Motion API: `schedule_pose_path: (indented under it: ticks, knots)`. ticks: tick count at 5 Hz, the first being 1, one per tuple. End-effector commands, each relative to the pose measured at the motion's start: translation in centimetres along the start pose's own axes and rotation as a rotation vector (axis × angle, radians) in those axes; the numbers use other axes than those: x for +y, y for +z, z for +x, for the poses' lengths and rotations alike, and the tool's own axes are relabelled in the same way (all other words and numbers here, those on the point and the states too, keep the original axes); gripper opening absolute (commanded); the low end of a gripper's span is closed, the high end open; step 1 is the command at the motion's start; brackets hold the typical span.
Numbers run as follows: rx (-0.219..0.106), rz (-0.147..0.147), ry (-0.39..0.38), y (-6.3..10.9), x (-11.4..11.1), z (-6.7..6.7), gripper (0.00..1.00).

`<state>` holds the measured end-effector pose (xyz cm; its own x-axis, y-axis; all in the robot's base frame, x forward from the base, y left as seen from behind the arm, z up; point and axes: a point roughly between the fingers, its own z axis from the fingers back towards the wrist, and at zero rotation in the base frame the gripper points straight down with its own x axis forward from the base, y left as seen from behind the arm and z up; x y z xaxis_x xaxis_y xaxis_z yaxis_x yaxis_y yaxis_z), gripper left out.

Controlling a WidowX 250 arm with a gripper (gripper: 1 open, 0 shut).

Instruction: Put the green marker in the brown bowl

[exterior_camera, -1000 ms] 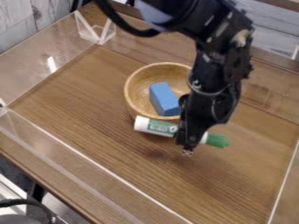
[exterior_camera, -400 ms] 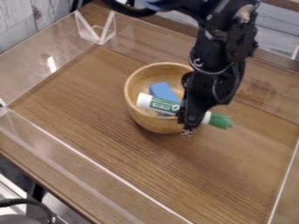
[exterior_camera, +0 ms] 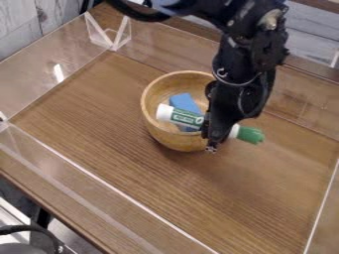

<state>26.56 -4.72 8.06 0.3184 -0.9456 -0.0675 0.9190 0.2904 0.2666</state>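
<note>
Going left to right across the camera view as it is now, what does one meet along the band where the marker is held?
The white end of the green marker, the gripper closed around its barrel, then the marker's green cap. The bowl and the blue block overlap the marker, so I leave them out.
</note>
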Motion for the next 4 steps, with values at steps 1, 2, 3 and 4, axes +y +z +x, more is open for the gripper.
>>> schedule_pose_path:
  ticks: [1,2,3,4]
  knots:
    - [-0.030,0.061,0.019,1.16,0.97,-0.22,0.00]
    - [-0.035,0.069,0.022,1.08,1.02,-0.28,0.00]
    - [-0.039,0.074,0.026,1.06,1.00,-0.36,0.00]
    - [-0.044,0.079,0.030,0.98,0.99,-0.40,0.00]
